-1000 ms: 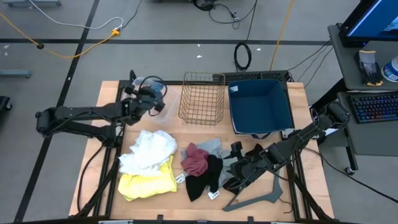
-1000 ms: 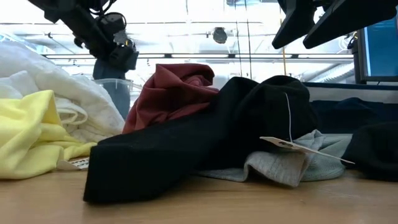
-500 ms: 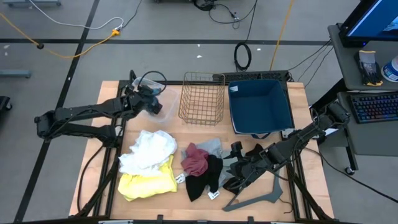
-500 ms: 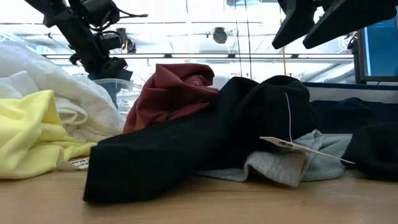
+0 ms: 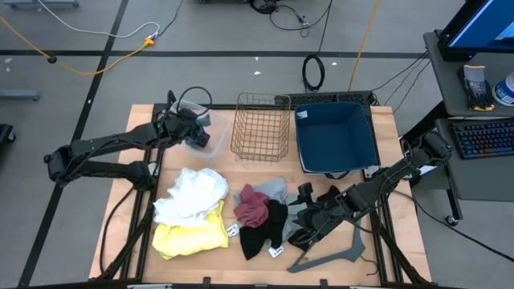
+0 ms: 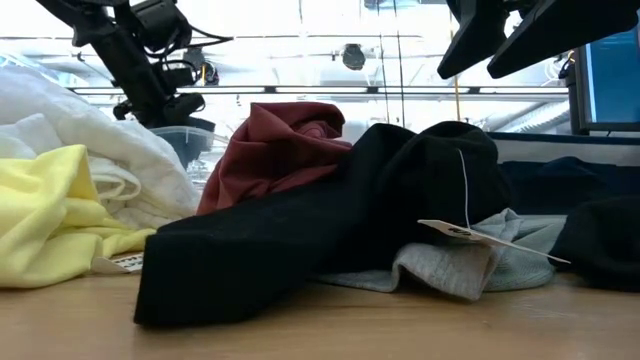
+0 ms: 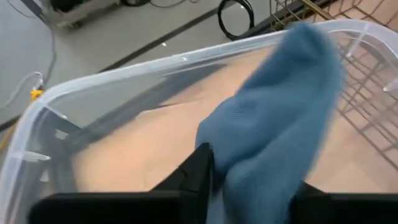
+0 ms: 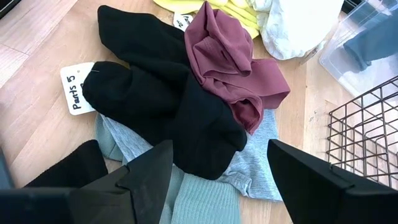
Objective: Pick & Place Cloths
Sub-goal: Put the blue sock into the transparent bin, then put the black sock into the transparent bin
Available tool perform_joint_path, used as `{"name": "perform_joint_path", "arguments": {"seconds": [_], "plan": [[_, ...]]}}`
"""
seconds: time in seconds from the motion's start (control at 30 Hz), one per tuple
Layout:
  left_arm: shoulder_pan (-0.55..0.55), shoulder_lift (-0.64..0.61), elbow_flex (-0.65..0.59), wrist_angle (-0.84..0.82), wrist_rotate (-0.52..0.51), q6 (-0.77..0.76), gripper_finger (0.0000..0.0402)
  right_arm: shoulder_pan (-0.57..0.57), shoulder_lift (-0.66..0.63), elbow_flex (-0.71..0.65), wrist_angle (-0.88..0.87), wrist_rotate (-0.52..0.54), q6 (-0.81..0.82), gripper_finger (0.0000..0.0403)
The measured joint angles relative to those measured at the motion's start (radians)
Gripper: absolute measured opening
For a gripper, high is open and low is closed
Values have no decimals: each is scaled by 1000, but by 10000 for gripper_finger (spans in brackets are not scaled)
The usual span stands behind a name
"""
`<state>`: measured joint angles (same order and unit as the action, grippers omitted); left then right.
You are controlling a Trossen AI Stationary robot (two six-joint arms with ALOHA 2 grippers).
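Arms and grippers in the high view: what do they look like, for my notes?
Both are dark, near-black jointed arms built of slim tubular links with bulkier joint housings. The left gripper and the right gripper each end in two flat black fingers, wedge-shaped and matte in the right wrist view. Black cables trail from the right arm's base. No markings are legible.

White cloth [image 5: 193, 193] crumpled, overlapping yellow cloth [image 5: 189, 237] at bench front left. Maroon cloth [image 5: 252, 204] bunched atop black cloth [image 5: 261, 233], grey cloth [image 5: 275, 189] beneath. Blue cloth [image 7: 273, 137] hanging into clear bin [image 7: 93, 81].
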<state>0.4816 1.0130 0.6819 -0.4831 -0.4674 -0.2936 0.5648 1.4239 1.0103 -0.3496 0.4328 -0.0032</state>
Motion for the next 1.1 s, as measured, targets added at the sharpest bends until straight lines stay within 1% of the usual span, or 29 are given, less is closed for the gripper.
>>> {"name": "perform_joint_path", "arguments": {"seconds": [0.27,0.37,0.47,0.57,0.77,0.87,1.1], "plan": [[11,0,0,2,78,7,179,0,0,0,0,-177,29,254],[10,0,0,15,105,44,204,5,0,0,1,-249,44,254],[10,0,0,37,152,53,221,24,0,0,3,-279,45,254],[4,0,0,77,189,56,229,48,0,0,15,-279,45,254],[-29,-37,-1,174,227,98,226,98,0,0,17,-277,45,254],[-49,-78,-1,222,246,116,226,118,0,0,-14,-274,53,254],[-108,-194,-1,255,269,121,225,138,5,-2,-157,-205,182,254]]}}
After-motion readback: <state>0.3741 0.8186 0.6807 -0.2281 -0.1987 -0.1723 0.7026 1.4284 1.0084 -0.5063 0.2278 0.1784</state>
